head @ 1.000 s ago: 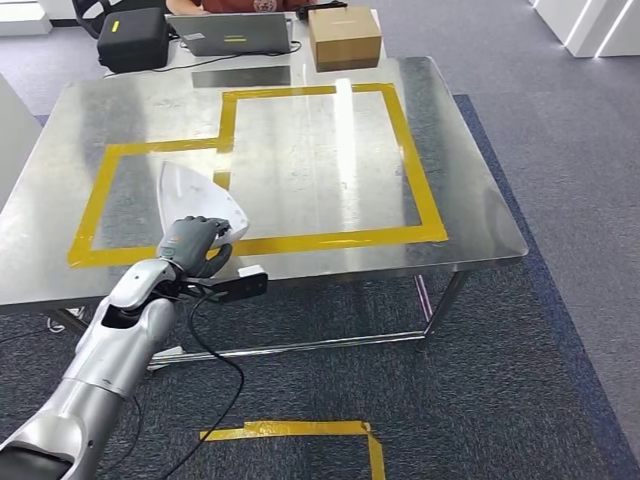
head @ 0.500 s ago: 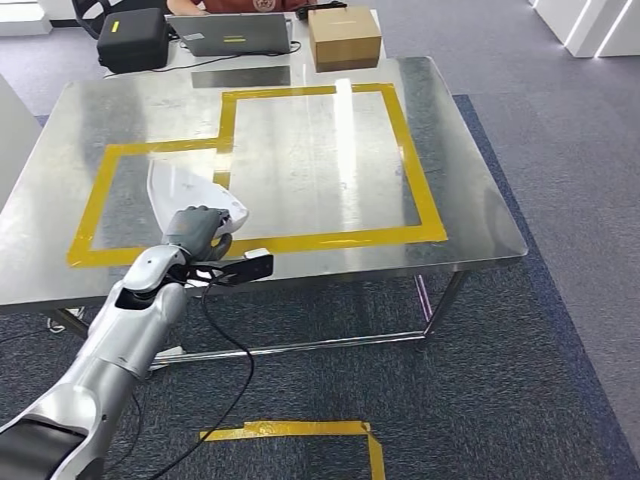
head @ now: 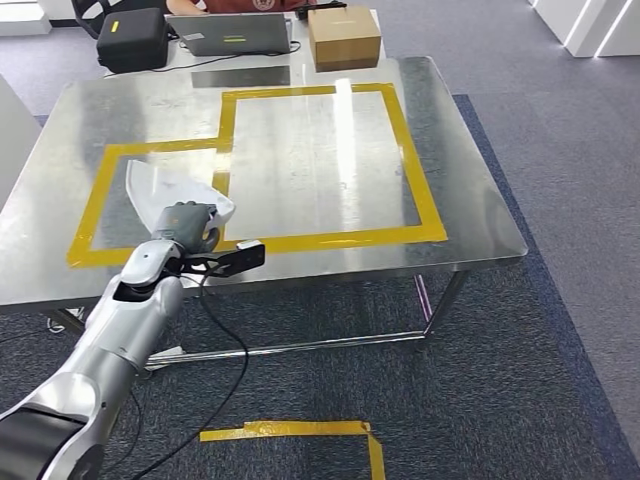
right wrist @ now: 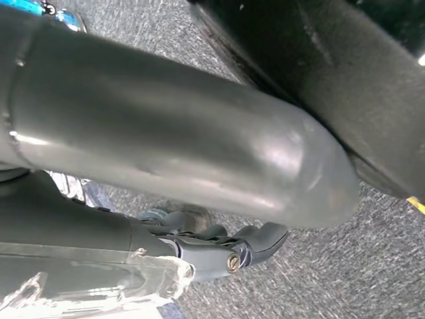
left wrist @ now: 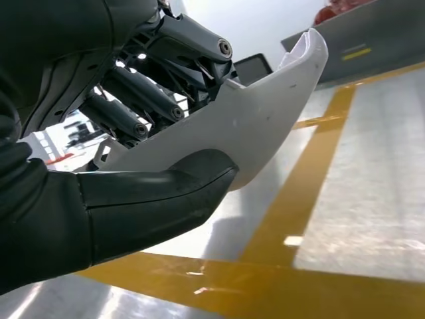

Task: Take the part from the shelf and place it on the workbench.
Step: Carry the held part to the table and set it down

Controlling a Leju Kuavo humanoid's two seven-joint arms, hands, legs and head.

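My left robot hand [head: 185,226] gripped the one white part [head: 175,190], thumb under and fingers [left wrist: 133,100] over its curved shell, holding it above the bench [head: 468,215] near the front edge, over the yellow tape outline [head: 419,195]. To set it down well, I judged I should lower slowly, level the shell so its broad face met the steel, and let go only once it rested. My right robot hand [right wrist: 220,249] hung over the carpet, and it was empty. Behind the bench stood one cardboard box [head: 344,37], one laptop [head: 230,33] and one black case [head: 132,40].
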